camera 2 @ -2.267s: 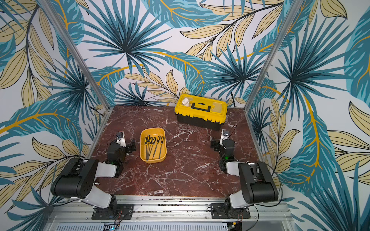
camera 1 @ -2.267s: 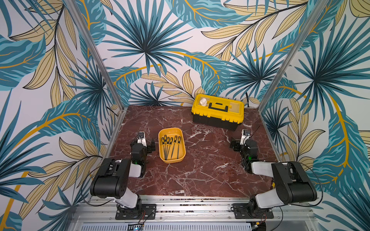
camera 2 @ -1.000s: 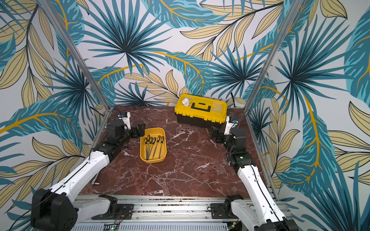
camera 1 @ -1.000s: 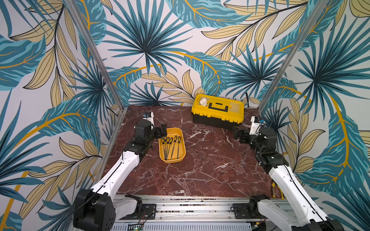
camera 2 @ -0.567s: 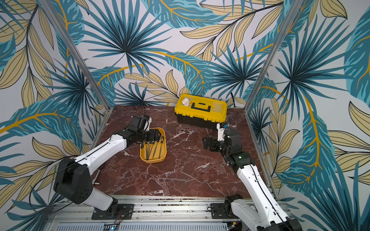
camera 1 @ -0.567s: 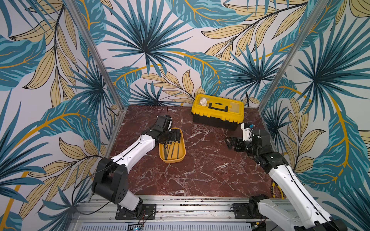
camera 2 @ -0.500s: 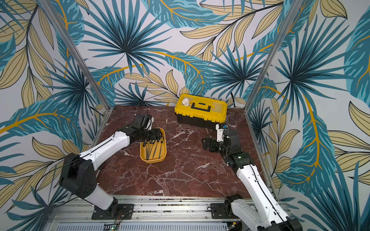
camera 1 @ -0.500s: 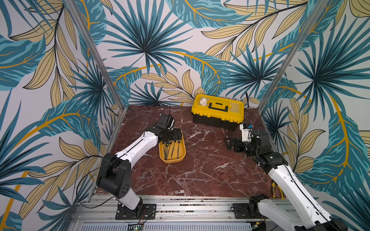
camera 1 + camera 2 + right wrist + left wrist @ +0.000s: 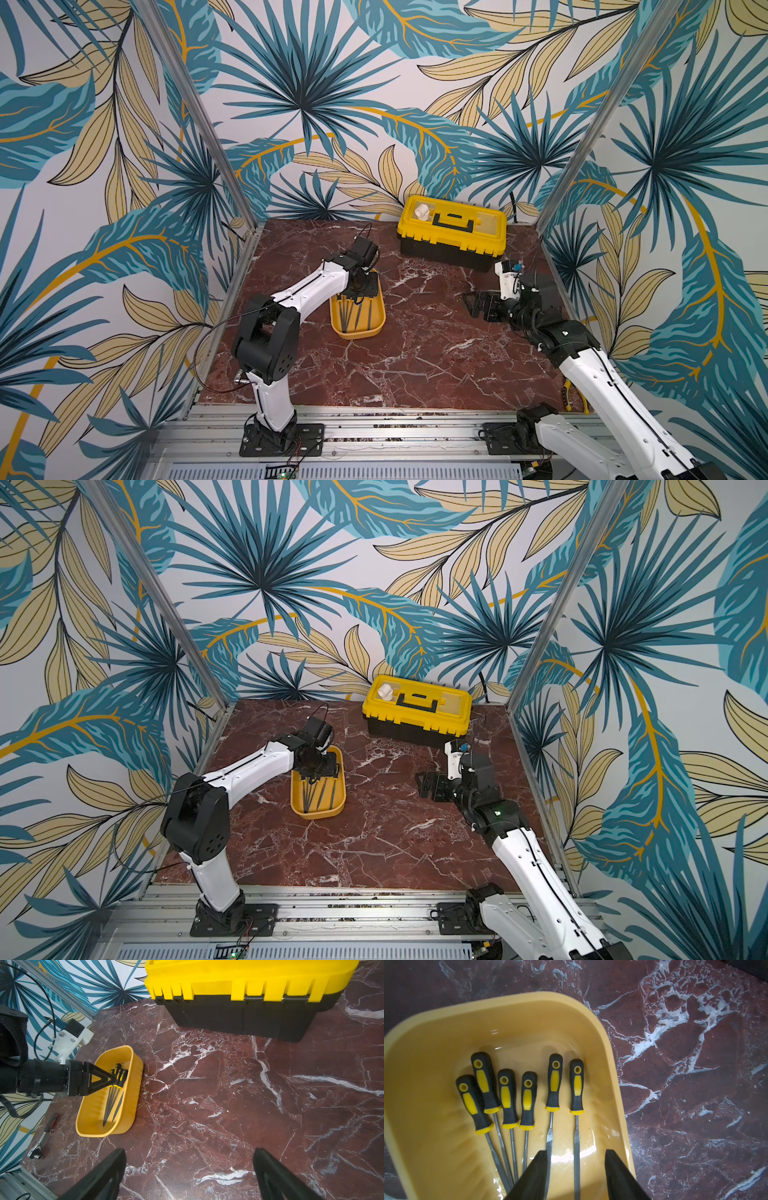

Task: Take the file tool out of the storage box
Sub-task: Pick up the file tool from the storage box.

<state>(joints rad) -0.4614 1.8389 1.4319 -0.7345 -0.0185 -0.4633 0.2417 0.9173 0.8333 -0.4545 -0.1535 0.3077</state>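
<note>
Closely beside the file (image 9: 576, 1086) between the open left hand's (image 9: 575, 1153) fingers (image 9: 536, 1167), five other files (image 9: 527, 1095) crowd the storage box (image 9: 604, 1053).

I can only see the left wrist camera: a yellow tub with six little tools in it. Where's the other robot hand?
Observer: The right gripper is open over bare table, well apart from the storage box.
Operator: Is anything else on the table?
Observer: A black toolbox with a yellow lid stands at the back by the wall, lid shut.
Operator: Any more tools lying around?
Observer: Yes, a ratchet wrench lies on the table outside the storage box, on the side away from the right gripper.
</note>
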